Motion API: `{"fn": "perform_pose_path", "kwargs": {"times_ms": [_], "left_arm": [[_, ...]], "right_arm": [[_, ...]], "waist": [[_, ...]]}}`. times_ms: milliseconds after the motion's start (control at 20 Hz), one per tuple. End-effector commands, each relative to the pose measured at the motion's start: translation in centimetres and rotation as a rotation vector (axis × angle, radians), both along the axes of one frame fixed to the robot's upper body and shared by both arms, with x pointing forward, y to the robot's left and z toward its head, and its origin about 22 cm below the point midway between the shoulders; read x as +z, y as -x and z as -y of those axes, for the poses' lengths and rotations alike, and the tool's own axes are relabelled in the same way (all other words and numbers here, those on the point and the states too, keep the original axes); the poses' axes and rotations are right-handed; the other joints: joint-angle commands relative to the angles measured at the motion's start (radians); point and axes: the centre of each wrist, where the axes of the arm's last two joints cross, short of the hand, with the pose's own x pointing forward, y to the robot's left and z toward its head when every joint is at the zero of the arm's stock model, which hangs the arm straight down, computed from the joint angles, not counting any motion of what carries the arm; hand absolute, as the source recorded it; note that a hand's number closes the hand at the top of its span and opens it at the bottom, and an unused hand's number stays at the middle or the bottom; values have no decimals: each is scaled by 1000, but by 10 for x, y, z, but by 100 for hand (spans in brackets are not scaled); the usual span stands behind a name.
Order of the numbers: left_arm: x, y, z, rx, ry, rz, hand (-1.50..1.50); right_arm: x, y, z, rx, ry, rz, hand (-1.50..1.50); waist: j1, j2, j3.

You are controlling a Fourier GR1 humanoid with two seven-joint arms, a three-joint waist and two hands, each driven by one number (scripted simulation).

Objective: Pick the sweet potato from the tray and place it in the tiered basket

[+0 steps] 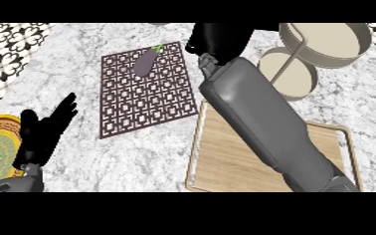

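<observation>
desk [132, 164]: marble top, carries everything.
right forearm [264, 119]: crosses the tray from near right toward far centre.
tray [220, 164]: wooden, near right; visible boards bare, part hidden under the forearm.
mat [147, 99]: patterned, centre left.
tiered basket [352, 55]: far right, two round tiers, both look empty.
left hand [44, 134]: near left, released, resting fingers up.
right hand [219, 39]: far centre, between mat and basket; cannot tell its state.
eggplant [145, 62]: on the mat's far end, not the target.
sweet potato: not visible; possibly hidden in the right hand.
handling (judgement): stiff, fairly heavy, dry skin, tapered ends; take it round the thick middle.
</observation>
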Motion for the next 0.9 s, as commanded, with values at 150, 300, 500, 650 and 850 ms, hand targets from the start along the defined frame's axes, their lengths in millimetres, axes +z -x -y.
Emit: {"fn": "perform_pose_path", "kwargs": {"times_ms": [150, 300, 500, 650, 850], "left_arm": [[0, 0, -3, 1, 1, 9, 0], [-6, -1, -9, 32, 24, -6, 0], [-5, 13, -14, 52, 16, 6, 0], [-4, 15, -24, 52, -5, 19, 0], [-5, 8, -11, 54, 8, 25, 0]], "right_arm": [[39, -11, -27, -223, -134, 118, 150], [23, -27, -18, -204, -131, 152, 150], [23, -47, -10, -227, -87, 140, 150], [38, -60, -4, -245, -61, 145, 150], [36, -70, 30, -159, -262, 269, 150]], "waist": [[-6, 11, 3], [-33, 20, 4], [-45, 13, 6], [-54, 13, 5], [-63, 19, 8]]}}
